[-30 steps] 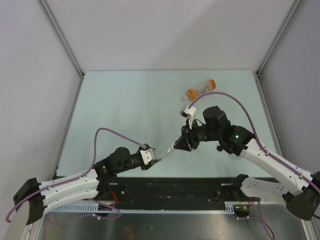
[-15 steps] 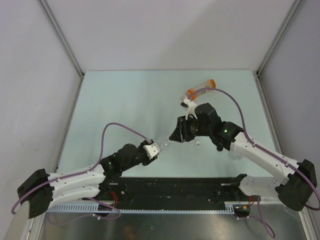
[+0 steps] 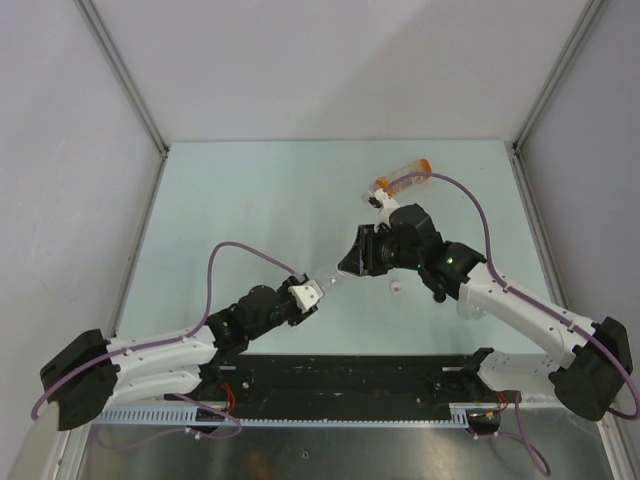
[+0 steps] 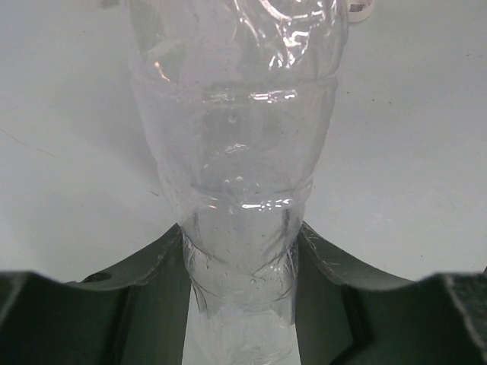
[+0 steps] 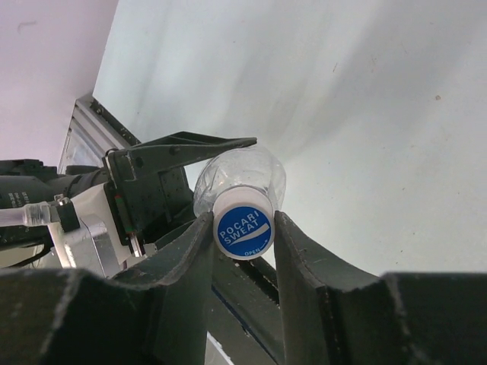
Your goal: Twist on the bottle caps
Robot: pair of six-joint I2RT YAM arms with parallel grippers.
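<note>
A plain clear bottle [image 3: 326, 283] is held in the air between my two arms. My left gripper [image 3: 306, 294] is shut on its lower body; in the left wrist view the bottle [image 4: 237, 167] stands between the two fingers [image 4: 156, 266]. My right gripper [image 3: 349, 266] is shut on the white cap with a blue Pocari Sweat top [image 5: 243, 226], which sits on the bottle's neck [image 5: 242, 179]. A loose small white cap [image 3: 396, 288] lies on the table just right of the bottle. The orange-tinted bottle [image 3: 401, 179] lies on its side behind the right arm. The Pepsi bottle is not visible.
The table [image 3: 230, 210] is pale green, with grey walls on three sides. A purple cable [image 3: 240, 252] loops above the left arm, another [image 3: 478, 205] above the right arm. A black rail [image 3: 350, 375] runs along the near edge.
Both grippers moved a little away from the bases with the bottle between them. The right arm shifted, uncovering the loose white cap on the table.
</note>
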